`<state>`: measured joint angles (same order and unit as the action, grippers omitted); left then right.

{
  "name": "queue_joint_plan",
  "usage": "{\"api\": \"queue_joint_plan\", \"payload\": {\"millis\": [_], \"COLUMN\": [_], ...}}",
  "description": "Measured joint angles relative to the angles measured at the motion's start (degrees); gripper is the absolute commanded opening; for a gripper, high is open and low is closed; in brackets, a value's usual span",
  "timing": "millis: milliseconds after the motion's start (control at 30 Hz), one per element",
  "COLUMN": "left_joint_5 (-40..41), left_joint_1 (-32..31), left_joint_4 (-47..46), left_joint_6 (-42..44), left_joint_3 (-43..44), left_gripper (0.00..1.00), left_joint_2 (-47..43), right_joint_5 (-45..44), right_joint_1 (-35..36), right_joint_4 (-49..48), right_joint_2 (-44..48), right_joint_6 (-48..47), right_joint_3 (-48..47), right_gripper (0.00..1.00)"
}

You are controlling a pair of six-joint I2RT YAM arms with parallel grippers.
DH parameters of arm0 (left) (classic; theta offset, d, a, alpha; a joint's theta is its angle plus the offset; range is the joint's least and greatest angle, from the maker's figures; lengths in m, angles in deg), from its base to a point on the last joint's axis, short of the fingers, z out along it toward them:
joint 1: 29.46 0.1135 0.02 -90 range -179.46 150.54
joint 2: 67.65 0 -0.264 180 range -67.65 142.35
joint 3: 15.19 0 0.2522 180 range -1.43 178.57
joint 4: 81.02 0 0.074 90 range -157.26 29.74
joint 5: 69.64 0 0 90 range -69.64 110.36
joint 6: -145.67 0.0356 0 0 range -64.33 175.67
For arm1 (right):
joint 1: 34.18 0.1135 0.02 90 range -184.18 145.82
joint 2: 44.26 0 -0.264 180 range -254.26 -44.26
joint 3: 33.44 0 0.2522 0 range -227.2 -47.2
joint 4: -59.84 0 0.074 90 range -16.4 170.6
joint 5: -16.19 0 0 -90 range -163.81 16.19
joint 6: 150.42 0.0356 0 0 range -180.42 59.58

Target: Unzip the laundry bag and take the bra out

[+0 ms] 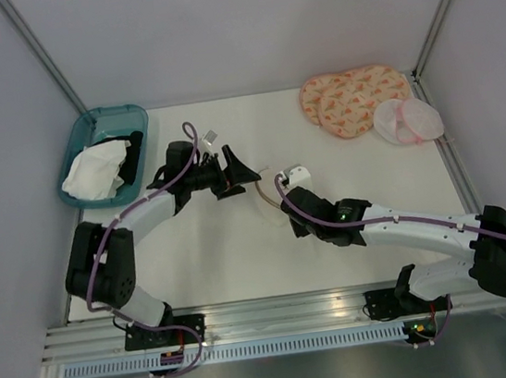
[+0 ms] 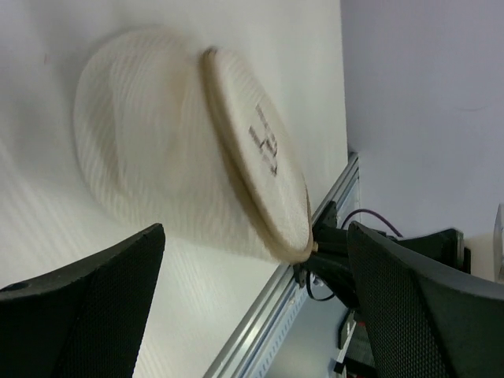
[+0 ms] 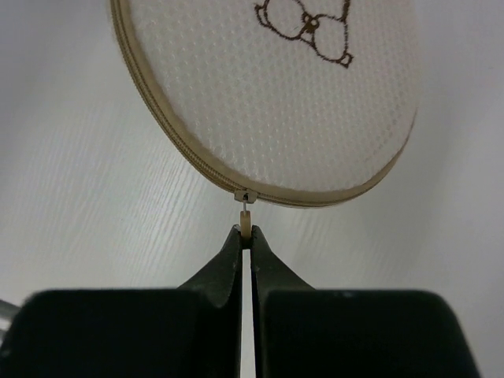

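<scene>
Viewing the right wrist camera, we find the right gripper (image 3: 246, 233) clenched on the small tan zipper pull (image 3: 246, 223) of the laundry bag (image 3: 276, 102), with the fingertips pressed flat together around it. The slider (image 3: 246, 195) sits on the tan rim at the edge of the bag nearest this gripper. The round face carries a dark icon (image 3: 309, 24). In the left wrist view, we see the left gripper (image 2: 256, 236) released, its jaws spread wide and clear of the bag, whose domed side rests on the white table (image 2: 47, 236). Overhead, the bag is mostly hidden between the two grippers near the table's middle. Well apart stand a teal basket (image 1: 74, 142) at the far left and a pink-orange pad (image 1: 353, 97) at the far right.
</scene>
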<state>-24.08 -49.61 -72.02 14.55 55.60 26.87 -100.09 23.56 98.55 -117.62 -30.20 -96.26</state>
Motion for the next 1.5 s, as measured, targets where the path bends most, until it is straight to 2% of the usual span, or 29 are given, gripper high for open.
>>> {"api": "queue_joint_plan", "payload": {"millis": [167, 267, 567, 633, 667, 767, 800, 900, 967, 1267, 1500], "left_joint_5": [4.92, 5.55, 11.43, 12.92, 13.42, 14.73, 14.99, 15.76, 15.91, 18.21, 18.93], "left_joint_1": [-1.09, -2.49, -7.78, -8.15, -8.31, -8.87, -9.07, -9.51, -9.53, -9.62, -9.42], "left_joint_4": [-1.64, -2.73, -7.67, -8.44, -8.94, -10.78, -11.26, -12.55, -12.68, -9.14, -4.92], "left_joint_6": [-6.62, -11.17, -19.37, -20.13, -20.48, -21.55, -21.97, -22.56, -22.75, -21.33, -17.64], "left_joint_3": [-16.92, -23.85, -26.93, -27.15, -27.19, -27.19, -27.19, -27.32, -27.36, -26.32, -22.36], "left_gripper": [1.0, 1.0, 1.0, 0.95, 0.92, 0.57, 0.34, 0.11, 0.04, 0.02, 0.02], "left_joint_2": [-14.29, -20.65, -25.0, -24.85, -24.59, -22.77, -21.92, -19.56, -18.99, -19.74, -20.22], "right_joint_5": [7.3, 10.27, 17.57, 18.91, 19.39, 21.03, 21.53, 22.67, 23.02, 20.98, 11.78], "right_joint_1": [0.0, 0.0, 0.0, 0.0, 0.0, 0.02, 0.02, 0.07, 0.07, 0.07, 0.07], "right_joint_4": [-5.01, -7.41, -13.46, -14.47, -14.91, -16.06, -16.63, -17.62, -17.86, -12.74, -3.48], "right_joint_2": [-0.72, -0.87, -2.64, -2.71, -2.71, -2.71, -2.71, -2.71, -2.71, -4.66, -4.5], "right_joint_6": [-0.04, -0.07, -0.09, -0.09, -0.11, -0.15, -0.22, -0.26, -0.28, 0.02, 3.02], "right_joint_3": [2.38, 3.17, 3.19, 3.19, 3.19, 3.21, 3.3, 3.43, 3.52, 3.32, 4.0], "right_gripper": [0.0, 0.0, 0.0, 0.0, 0.0, 0.0, 0.0, 0.01, 0.0, 0.0, 0.0]}}
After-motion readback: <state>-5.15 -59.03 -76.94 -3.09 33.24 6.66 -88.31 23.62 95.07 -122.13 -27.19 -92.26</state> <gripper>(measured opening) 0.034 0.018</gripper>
